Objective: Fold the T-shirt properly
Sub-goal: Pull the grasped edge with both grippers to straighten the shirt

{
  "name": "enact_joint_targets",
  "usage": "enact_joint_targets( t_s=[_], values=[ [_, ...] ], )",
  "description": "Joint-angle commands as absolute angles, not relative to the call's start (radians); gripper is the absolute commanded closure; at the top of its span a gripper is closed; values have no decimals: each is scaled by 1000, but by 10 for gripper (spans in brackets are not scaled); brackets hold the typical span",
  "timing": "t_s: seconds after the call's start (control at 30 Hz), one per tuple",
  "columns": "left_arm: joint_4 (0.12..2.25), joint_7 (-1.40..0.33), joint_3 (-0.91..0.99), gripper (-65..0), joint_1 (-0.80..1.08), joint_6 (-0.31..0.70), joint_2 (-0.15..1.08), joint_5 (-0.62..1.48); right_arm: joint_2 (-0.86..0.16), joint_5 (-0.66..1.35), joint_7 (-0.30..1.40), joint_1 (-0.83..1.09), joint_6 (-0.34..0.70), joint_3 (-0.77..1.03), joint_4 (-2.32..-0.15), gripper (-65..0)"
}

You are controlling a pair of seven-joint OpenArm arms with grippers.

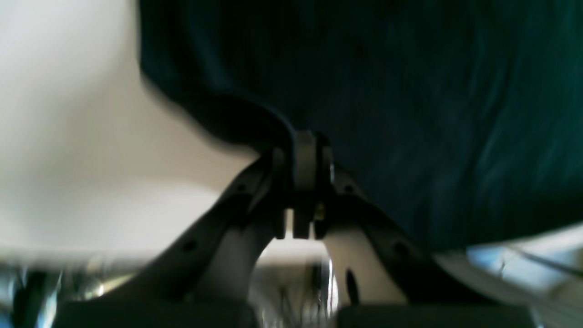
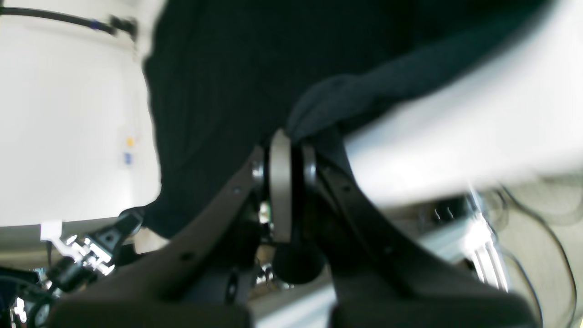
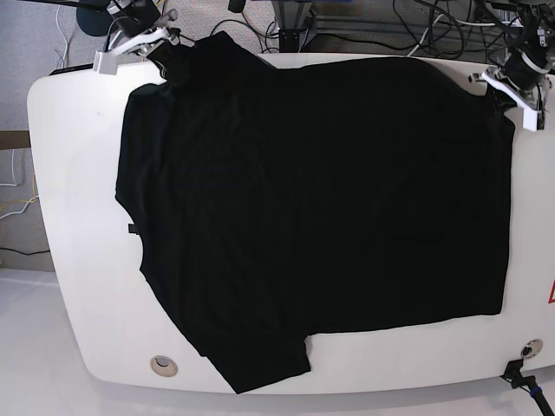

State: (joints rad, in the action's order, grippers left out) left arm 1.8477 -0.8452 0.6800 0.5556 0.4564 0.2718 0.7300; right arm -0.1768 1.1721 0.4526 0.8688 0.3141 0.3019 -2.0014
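Left gripper (image 1: 306, 157) jaws pinching the T-shirt (image 3: 321, 208) hem, blurry; right gripper (image 2: 288, 150) likewise clamped on cloth. Shirt spread flat on white table (image 3: 78, 286). No readable writing.

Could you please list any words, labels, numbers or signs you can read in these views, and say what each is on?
None can be read.
T-shirt: plain black side up, no print showing.
Red mark at the table edge: cut off, unreadable.
Small yellow and blue tags: too blurred to read.
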Motion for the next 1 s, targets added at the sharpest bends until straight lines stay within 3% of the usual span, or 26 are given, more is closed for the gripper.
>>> enact_joint_targets(
  t_s=[0.0,0.17,0.33,0.77,0.97],
  values=[
    [1867,-819,690,0,538,460,289,748,-213,1194,443,842,325,300,-2012,0],
    [1863,-819,691,0,423,460,289,743,-223,1190,460,691,318,295,-1998,0],
    [1857,-819,684,0,344,455,289,740,-222,1188,599,495,318,300,-1968,0],
    [1584,-816,691,0,248,455,297,739,-226,1185,599,159,320,259,-1616,0],
    [1563,-816,691,0,189,455,298,739,-265,1185,599,38,320,222,-1514,0]
  ],
)
